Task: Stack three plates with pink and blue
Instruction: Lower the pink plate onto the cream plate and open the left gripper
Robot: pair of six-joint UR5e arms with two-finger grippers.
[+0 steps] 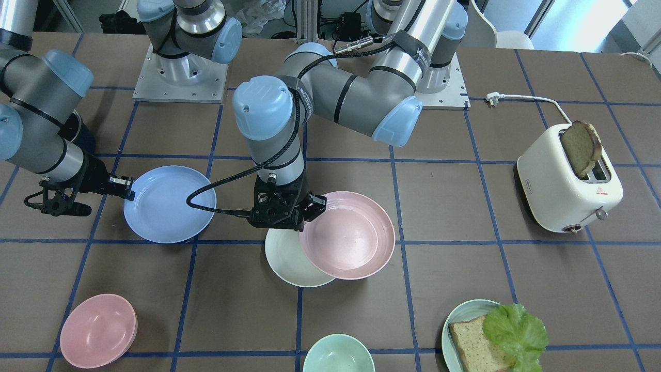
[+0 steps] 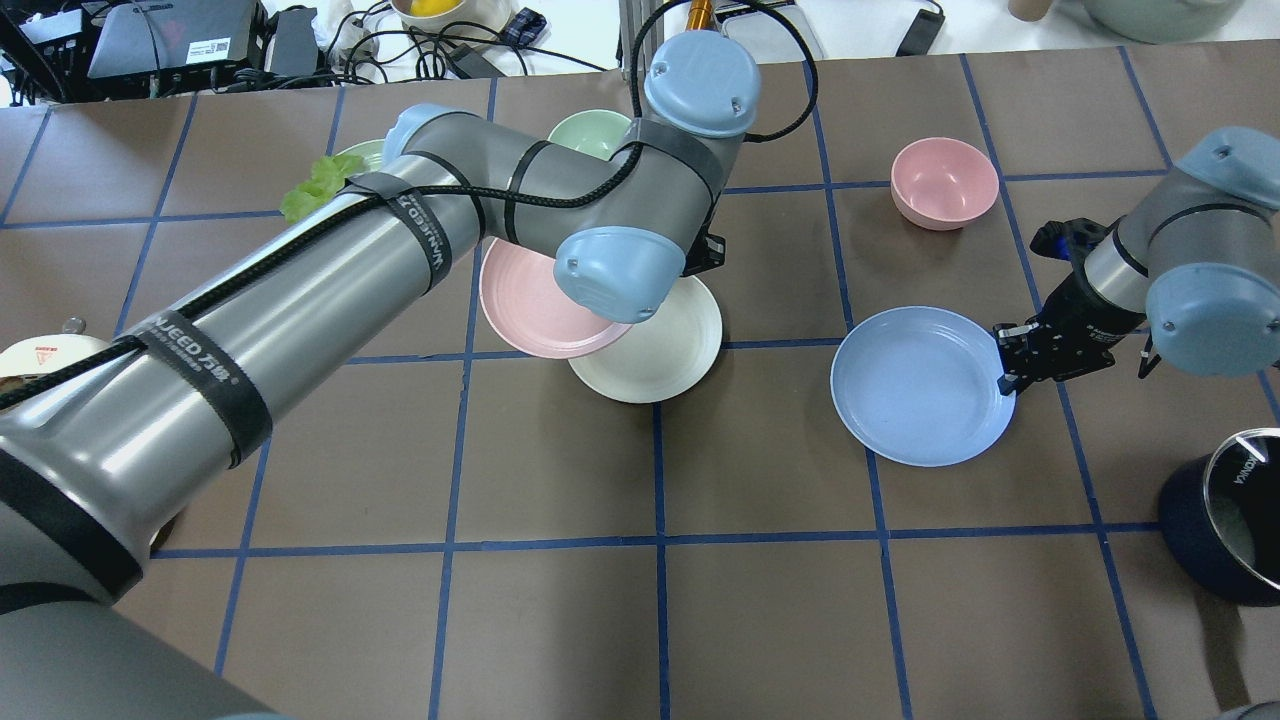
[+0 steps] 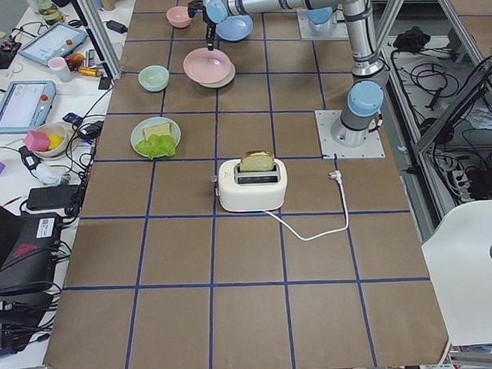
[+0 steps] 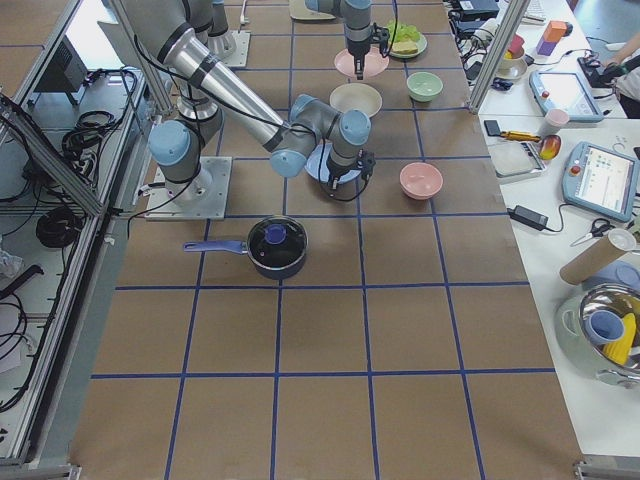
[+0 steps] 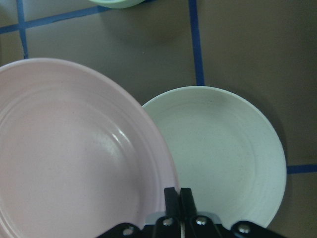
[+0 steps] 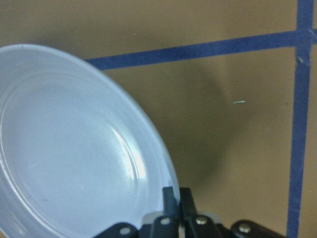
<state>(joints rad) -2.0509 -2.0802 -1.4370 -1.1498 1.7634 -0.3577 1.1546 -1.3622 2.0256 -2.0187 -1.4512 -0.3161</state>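
My left gripper is shut on the near rim of the pale pink plate and holds it above the table. The pink plate overlaps one side of the cream-white plate, which lies flat on the table. The left wrist view shows the pink plate beside and partly over the cream plate, with the fingers pinched on the pink rim. My right gripper is shut on the rim of the light blue plate, apart from the other two. The right wrist view shows the blue plate, its shadow on the table.
A small pink bowl and a pale green bowl stand near the operators' edge. A green plate with bread and lettuce is there too. A white toaster holds bread. A dark pot stands by my right arm.
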